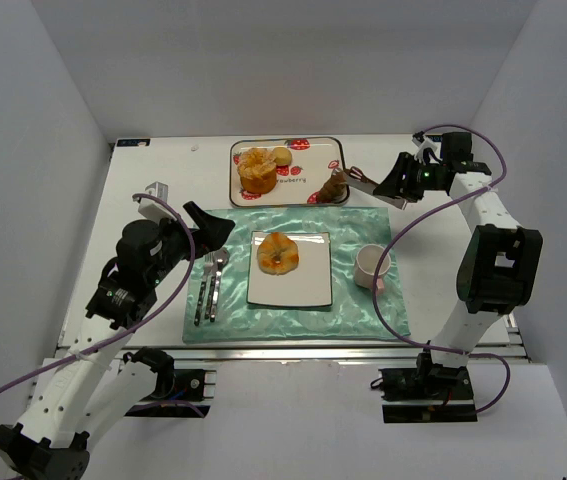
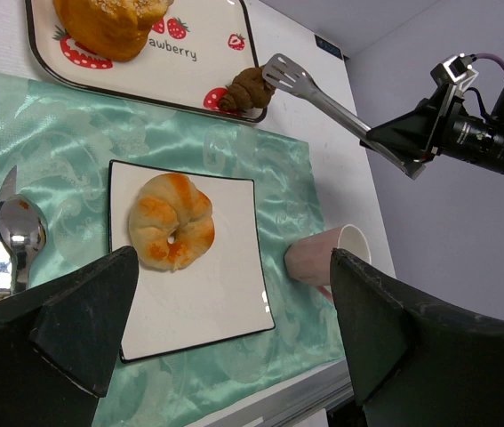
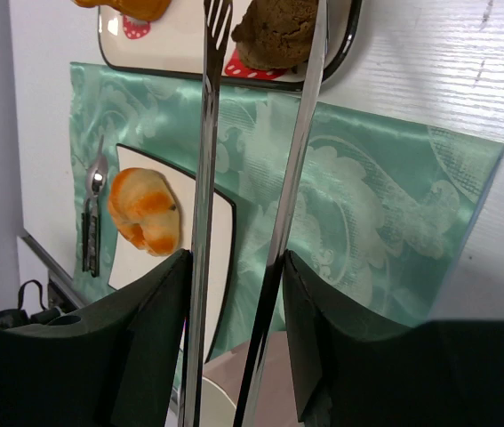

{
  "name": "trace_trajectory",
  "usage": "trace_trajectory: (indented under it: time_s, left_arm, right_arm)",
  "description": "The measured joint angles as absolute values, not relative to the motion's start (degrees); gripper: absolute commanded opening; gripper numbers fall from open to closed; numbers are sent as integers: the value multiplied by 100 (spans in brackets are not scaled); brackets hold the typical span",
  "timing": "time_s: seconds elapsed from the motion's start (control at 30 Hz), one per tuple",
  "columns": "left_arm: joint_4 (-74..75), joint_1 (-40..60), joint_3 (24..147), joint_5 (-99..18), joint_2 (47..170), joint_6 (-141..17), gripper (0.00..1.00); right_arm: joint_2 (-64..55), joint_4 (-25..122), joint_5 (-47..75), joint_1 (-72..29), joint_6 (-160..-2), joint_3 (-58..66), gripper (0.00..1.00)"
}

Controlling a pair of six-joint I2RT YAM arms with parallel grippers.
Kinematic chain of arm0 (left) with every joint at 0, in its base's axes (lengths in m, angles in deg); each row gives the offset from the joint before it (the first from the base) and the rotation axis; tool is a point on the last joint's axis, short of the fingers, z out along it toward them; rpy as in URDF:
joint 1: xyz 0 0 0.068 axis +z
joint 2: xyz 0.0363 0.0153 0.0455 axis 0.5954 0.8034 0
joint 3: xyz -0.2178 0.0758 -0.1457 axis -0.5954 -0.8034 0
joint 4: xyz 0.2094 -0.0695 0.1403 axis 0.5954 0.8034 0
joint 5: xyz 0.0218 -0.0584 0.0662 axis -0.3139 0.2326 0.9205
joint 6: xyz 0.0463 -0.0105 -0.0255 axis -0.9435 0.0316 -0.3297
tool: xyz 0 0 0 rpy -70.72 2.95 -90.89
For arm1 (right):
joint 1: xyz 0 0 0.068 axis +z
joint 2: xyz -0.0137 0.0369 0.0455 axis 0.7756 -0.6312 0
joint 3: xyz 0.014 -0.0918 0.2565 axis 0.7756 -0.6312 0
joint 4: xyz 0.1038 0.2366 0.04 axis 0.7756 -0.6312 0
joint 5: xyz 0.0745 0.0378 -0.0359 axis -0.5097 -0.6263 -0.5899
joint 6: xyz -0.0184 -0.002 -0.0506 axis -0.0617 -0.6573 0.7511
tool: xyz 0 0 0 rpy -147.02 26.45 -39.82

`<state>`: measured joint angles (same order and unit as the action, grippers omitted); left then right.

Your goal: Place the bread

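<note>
Long metal tongs (image 1: pixel 365 181): in the right pincer (image 1: pixel 395 190), reaching left.
Dark brown bread lump (image 1: pixel 335 187): between the tong arms, on the near right corner of the white strawberry-printed rectangular tray (image 1: pixel 315 165).
Large golden bun (image 1: pixel 256 170), small pale roll (image 1: pixel 281 156): same tray, further left.
Teal satin placemat (image 1: pixel 353 310): nearward of the tray.
White square plate (image 1: pixel 293 290): mid-mat, right of the left pincer (image 1: pixel 213 228), bearing a glazed round bun (image 1: pixel 279 253).
Steel fork (image 1: pixel 203 290), steel spoon (image 1: pixel 216 285): side by side, nearward of the left pincer.
Pink cup (image 1: pixel 373 265): on the mat, nearward of the right pincer.
</note>
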<state>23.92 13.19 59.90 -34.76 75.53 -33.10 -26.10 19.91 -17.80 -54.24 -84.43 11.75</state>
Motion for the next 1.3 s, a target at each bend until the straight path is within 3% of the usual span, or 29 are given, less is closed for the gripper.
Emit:
trace_trajectory:
  time_s: [0.97,1.3]
  left_arm:
    - [2397,1319,6012,-3505,7669,-3251,98]
    - [2395,1319,6012,-3507,7658,-3206,98]
  right_arm:
    - [-2925,2421,-2068,-5297,-9435,799,46]
    - [-2394,2419,-2267,-5533,-9507,519,45]
